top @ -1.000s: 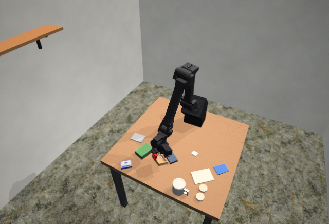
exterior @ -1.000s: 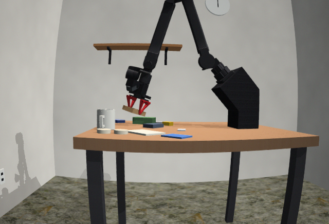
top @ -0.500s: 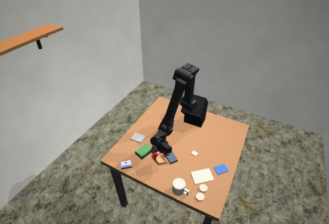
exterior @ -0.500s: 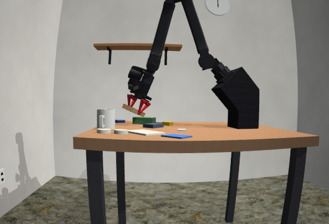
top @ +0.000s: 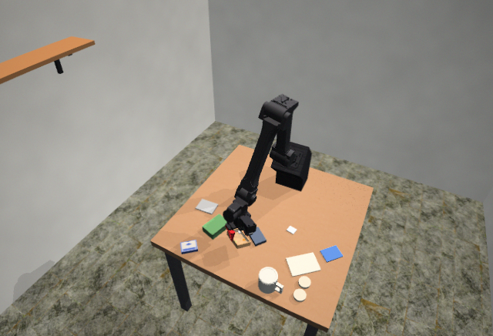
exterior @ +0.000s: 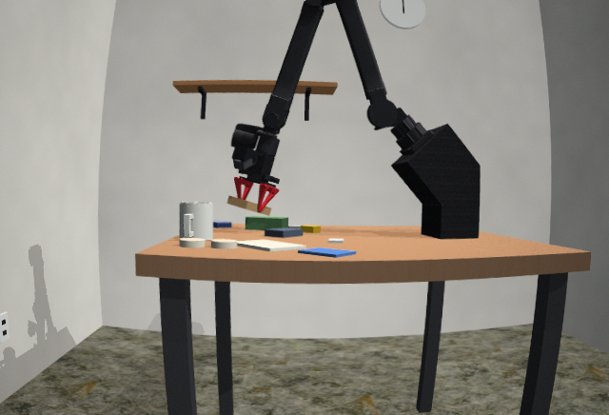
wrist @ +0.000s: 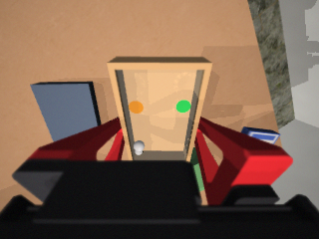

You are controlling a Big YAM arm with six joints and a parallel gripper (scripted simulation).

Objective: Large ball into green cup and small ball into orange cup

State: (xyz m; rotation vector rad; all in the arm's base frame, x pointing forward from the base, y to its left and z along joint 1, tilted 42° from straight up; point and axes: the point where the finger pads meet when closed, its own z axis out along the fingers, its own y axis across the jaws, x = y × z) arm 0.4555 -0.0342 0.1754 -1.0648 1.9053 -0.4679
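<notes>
We have the claw point(exterior: 255, 197) clamped fairly wide across the puzzle point(wrist: 159, 107), held tilted above the bench point(exterior: 442, 247) so the balls roll; they sit at the near wall, short of the cups.

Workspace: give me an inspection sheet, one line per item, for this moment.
Surface: wooden table, square, on dark legs.
Job's things: wooden puzzle held above the table, tilted; two white balls visible at its near end, clear of the orange cup and green cup.
Clutter: green block, mug, two discs, flat tiles.
Grippers: gripper shut on the puzzle.
Cables: nothing seen.
Surroundings: wall shelf, clock.
</notes>
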